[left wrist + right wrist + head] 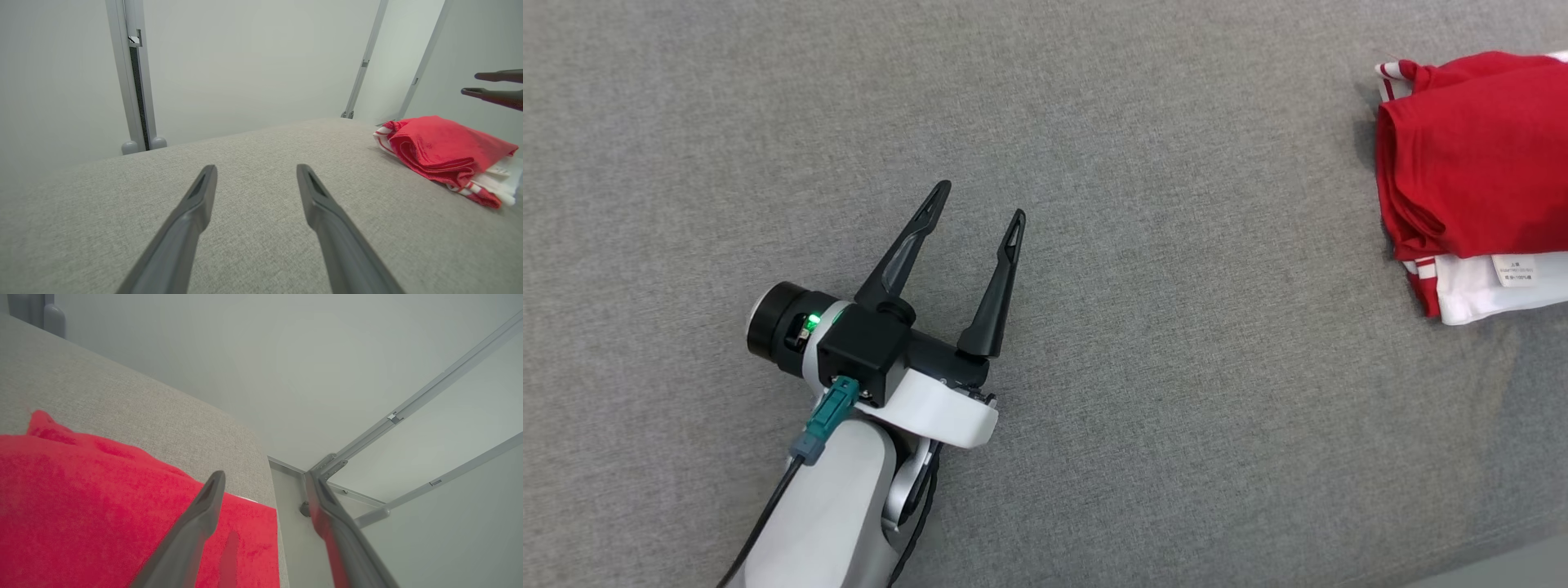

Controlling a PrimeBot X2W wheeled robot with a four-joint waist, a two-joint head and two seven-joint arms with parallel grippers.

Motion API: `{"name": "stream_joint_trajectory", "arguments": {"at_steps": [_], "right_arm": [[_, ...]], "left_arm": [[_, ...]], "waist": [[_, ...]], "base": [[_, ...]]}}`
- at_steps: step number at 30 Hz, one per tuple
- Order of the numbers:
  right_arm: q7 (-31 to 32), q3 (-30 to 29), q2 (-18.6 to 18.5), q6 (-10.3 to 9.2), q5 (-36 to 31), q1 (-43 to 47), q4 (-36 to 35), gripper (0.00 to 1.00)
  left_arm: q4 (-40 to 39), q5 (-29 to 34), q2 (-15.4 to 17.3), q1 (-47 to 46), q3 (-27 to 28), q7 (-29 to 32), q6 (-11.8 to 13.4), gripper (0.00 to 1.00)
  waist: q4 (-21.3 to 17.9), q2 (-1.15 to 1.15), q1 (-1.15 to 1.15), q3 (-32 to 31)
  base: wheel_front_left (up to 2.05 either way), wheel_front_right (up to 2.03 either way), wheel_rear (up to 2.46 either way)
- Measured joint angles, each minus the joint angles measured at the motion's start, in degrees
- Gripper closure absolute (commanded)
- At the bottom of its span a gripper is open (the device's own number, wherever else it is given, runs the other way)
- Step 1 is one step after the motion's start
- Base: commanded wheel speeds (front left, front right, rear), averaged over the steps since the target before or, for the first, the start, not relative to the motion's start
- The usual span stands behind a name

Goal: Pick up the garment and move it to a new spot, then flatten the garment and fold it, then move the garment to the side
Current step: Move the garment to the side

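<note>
The left gripper [981, 202] hangs low over the middle of the grey fabric surface [1176, 408], its two long dark fingers spread wide with nothing between them and only bare fabric beneath. In the left wrist view the same gripper [256, 169] points across the surface toward its far edge, jaws parted just as widely. A green light [810, 320] glows on its wrist, and a teal plug [829, 412] with a dark cable sits behind it on the pale forearm. The right gripper [265, 479] is held above the garment [81, 498] with its fingers well apart and not gripping the cloth; from the left wrist view it [470, 84] shows in the air above the garment [441, 143], clear of it. The garment [1470, 155] lies folded into a compact stack at the right edge of the surface, close to the far right corner and well apart from the left gripper. It is red on top, with a white layer and red-and-white striped trim underneath, and a small white label [1515, 269] shows on the white part. Pale metal frame posts [135, 81] stand beyond the far edge against a plain light wall.
</note>
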Motion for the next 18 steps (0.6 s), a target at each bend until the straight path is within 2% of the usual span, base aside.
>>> {"name": "stream_joint_trajectory", "arguments": {"at_steps": [8, 10, 12, 18], "right_arm": [[0.0, -0.5, 2.3, 0.00, 1.4, 1.8, -9.0, 0.00], [0.0, -2.3, 4.9, -0.01, 5.5, 3.2, -11.2, 0.00], [0.0, -1.5, 6.9, 0.00, 9.7, 5.4, -13.2, 0.00], [0.0, 0.4, 8.4, 0.00, 12.8, 10.0, -18.3, 0.00]], "left_arm": [[-1.7, -3.9, 0.0, 2.8, 0.7, 0.0, 2.4, 0.00], [-2.1, -4.5, 0.0, 3.7, 1.4, 0.0, 3.0, 0.00], [-2.4, -5.1, 0.0, 4.7, 2.0, 0.0, 3.3, 0.00], [-2.5, -5.2, 0.0, 6.9, 3.4, 0.0, 3.3, 0.00]], "waist": [[3.4, 0.00, 0.00, -6.0], [4.6, 0.00, 0.00, -7.6], [5.9, 0.00, 0.00, -9.3], [10.2, 0.00, 0.00, -13.7]], "base": [[0.00, 0.00, 0.00], [0.00, 0.00, 0.00], [0.00, 0.00, 0.00], [0.00, 0.00, 0.00]]}}
